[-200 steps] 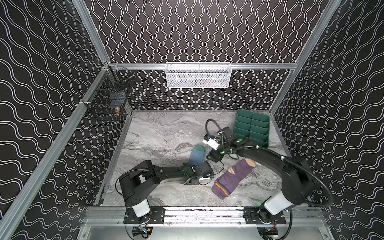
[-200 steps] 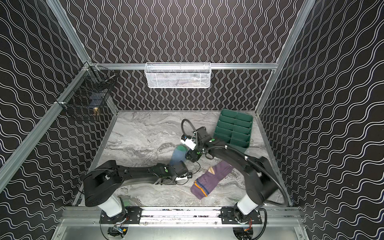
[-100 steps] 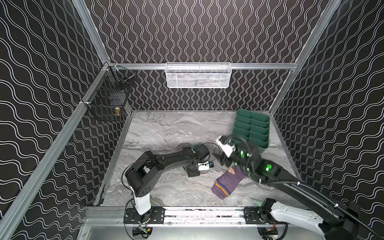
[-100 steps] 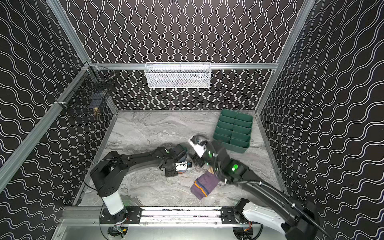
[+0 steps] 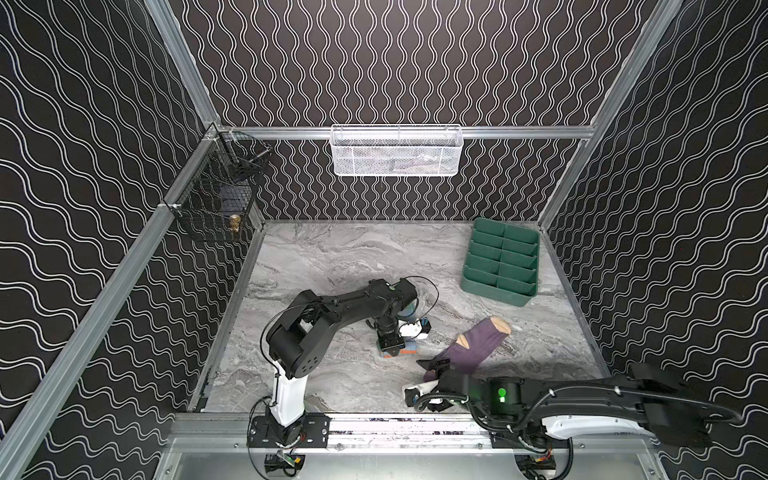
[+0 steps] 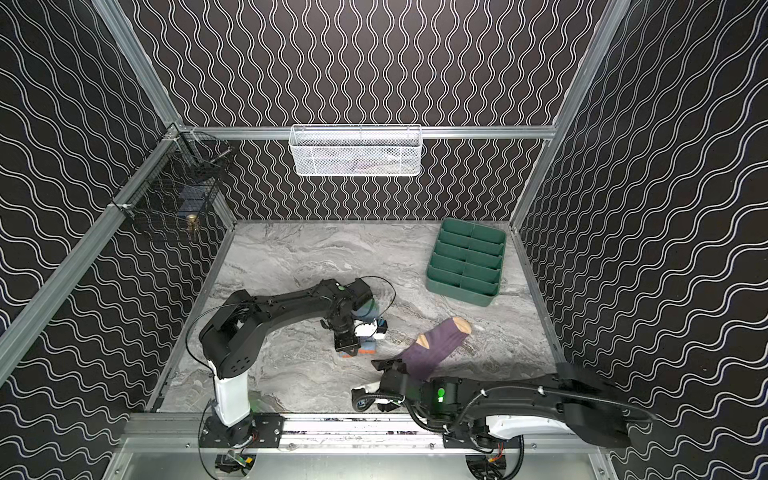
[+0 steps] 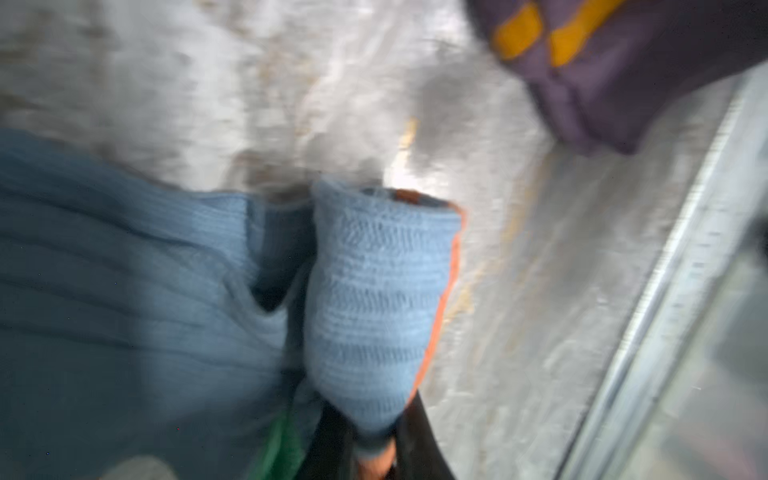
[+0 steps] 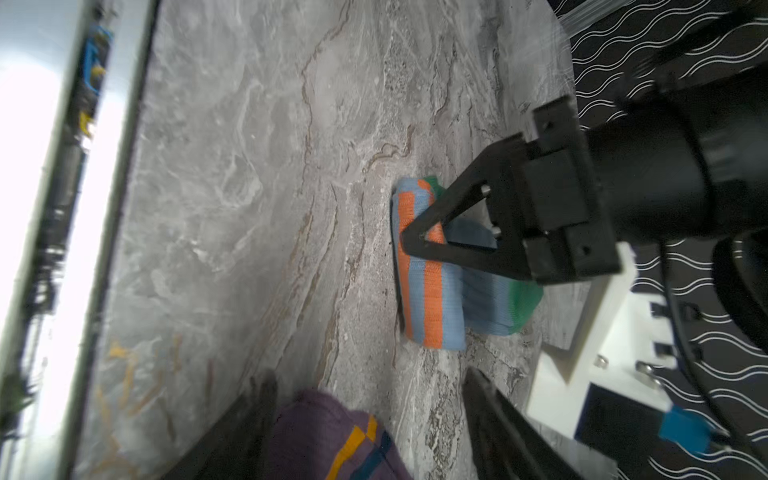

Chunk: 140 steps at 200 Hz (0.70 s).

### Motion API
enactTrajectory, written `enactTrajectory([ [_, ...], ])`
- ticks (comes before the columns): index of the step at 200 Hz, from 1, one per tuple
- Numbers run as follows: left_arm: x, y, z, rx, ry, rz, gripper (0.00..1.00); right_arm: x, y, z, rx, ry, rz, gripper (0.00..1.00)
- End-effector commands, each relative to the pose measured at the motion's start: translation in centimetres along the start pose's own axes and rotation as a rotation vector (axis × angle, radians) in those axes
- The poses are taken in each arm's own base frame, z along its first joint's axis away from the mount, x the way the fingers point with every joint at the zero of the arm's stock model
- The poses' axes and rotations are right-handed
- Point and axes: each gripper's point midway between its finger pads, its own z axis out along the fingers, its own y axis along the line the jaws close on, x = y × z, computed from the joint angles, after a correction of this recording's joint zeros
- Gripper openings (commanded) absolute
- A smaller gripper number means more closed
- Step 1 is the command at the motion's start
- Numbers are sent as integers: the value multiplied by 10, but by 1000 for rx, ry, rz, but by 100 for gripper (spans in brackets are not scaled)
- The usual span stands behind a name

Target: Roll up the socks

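Note:
The light blue sock lies folded into a short roll near the table's middle, orange stripes outward and green toe behind. My left gripper points down and is shut on this roll. To its right the purple sock lies flat, tan toe far, striped cuff near. My right gripper is open, one finger on each side of that cuff.
A green divided tray stands at the back right. A white mesh basket hangs on the back wall, a black wire basket on the left wall. The front rail runs close to the right gripper.
My right gripper left the blue sock's toe and drew back to the front, over the purple sock's cuff. My left arm rose and turned, and the blue sock now lies folded over.

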Motion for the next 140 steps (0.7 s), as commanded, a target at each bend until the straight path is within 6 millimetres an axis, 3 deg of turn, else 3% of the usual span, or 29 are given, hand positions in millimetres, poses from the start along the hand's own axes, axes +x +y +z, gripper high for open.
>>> enactTrajectory([
  [1, 23, -11, 17, 73, 90, -36, 0, -29, -25, 8, 131, -102, -42, 75],
  [41, 28, -11, 25, 83, 106, -44, 0, -22, -21, 37, 75, -61, -51, 75],
  [97, 25, -7, 28, 77, 100, -39, 0, -5, 12, 57, -91, 28, -97, 68],
  [140, 26, -6, 31, 78, 103, -42, 0, 1, 32, 71, -183, 85, -83, 53],
])
